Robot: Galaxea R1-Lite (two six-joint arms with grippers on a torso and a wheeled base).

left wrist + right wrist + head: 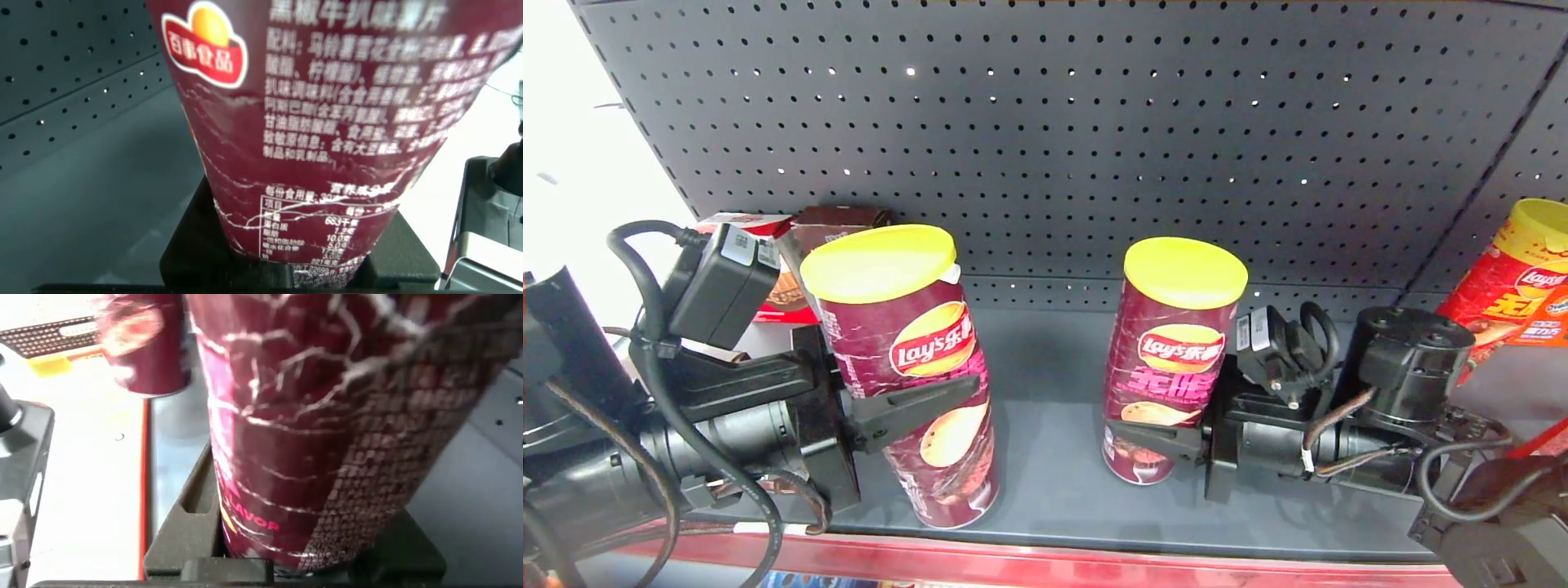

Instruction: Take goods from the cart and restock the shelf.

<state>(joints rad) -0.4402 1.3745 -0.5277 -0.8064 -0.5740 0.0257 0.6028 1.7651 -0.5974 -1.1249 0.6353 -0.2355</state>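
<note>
Left pincer [935, 392] comes in from 9 o'clock and is clamped around the middle of the left can [898, 359], a purple tube with a yellow lid. The can's long axis is near upright but tilted, with the lid leaning toward 11 o'clock and the base close to the front lip of the shelf [1054, 457]. I cannot tell whether the base touches the shelf.

Right pincer [1143, 416] comes in from 3 o'clock and grips the right can [1176, 359] low on its body. This can stands straighter, its lid tipped slightly toward 1 o'clock and its base at or just above the shelf.

Each arm already has its own can, so the next move likely depends on the bare shelf at 12 o'clock behind them.

Count: two purple cans, one per pincer; two boxes [792, 245] at 10 o'clock against the back panel [1045, 147]; one orange can [1511, 278] at the 3 o'clock edge.
</note>
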